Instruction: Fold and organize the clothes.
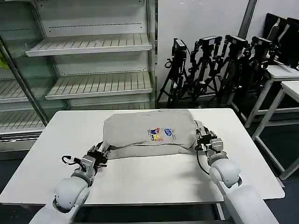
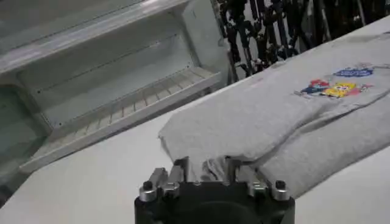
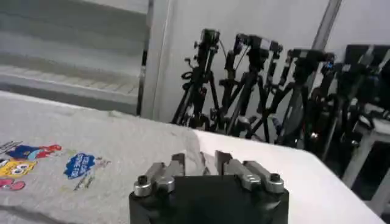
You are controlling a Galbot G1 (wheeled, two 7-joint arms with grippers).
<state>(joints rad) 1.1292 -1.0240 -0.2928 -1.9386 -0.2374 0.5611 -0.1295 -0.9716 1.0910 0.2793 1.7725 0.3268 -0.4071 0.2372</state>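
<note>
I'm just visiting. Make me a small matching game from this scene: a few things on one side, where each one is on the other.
Things:
1. T-shirt
2. left pincer
3. right pincer
4. tripods

Places:
a. at the shirt's right edge
b. standing behind the table
c. lying on the table, print up
d. at the shirt's near left corner

Pairs: 1-c, 2-d, 3-a, 4-b

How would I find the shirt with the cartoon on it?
Look at the white table in front of the shelves. In its middle, between the left gripper and the right gripper, lies a folded light grey T-shirt. It is the only cloth there, with a small colourful cartoon print on top.
</note>
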